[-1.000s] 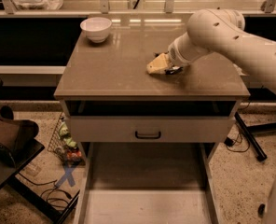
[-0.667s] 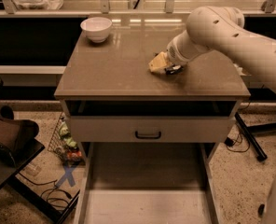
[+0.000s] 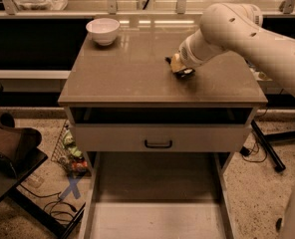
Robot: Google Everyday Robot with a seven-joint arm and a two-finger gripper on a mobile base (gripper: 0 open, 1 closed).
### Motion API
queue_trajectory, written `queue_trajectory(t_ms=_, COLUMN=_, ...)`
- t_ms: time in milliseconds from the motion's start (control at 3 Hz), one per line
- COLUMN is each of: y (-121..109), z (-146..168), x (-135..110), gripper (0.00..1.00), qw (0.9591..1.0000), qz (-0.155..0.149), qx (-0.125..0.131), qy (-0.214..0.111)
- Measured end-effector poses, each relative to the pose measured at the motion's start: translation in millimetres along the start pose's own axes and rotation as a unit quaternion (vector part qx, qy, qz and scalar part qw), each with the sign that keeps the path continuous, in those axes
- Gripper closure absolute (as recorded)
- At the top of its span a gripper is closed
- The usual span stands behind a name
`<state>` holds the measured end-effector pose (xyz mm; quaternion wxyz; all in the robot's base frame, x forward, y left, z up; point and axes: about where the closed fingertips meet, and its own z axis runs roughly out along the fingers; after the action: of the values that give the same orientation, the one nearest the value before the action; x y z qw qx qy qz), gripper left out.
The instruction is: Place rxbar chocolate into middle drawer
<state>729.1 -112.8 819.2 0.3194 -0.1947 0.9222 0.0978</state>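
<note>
My gripper (image 3: 179,66) is down on the cabinet's brown top, right of centre, at the end of the white arm that reaches in from the right. A small dark piece that looks like the rxbar chocolate (image 3: 186,73) shows right under it on the top; most of it is hidden by the gripper. The middle drawer (image 3: 157,220) is pulled out at the bottom of the view, a wide pale tray with low thin side walls, well below and in front of the gripper.
A white bowl (image 3: 103,30) stands at the top's back left corner. A shut drawer front with a small black handle (image 3: 158,144) sits under an open dark slot. A dark chair (image 3: 10,148) and floor clutter (image 3: 70,151) lie left.
The gripper has closed at the same spot on the cabinet top. The bowl and the drawers have not moved.
</note>
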Motion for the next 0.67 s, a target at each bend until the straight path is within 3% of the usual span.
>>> queue_trajectory(t_ms=333, y=-3.1, z=-18.6, x=-13.3, gripper=1.00, qw=0.9999, qz=-0.001, qx=-0.002, qy=-0.011)
queue_trajectory(t_ms=667, y=-5.0, z=-64.7, x=-20.7, gripper=1.00, qw=0.9992, qz=-0.015, qx=-0.009, qy=-0.037)
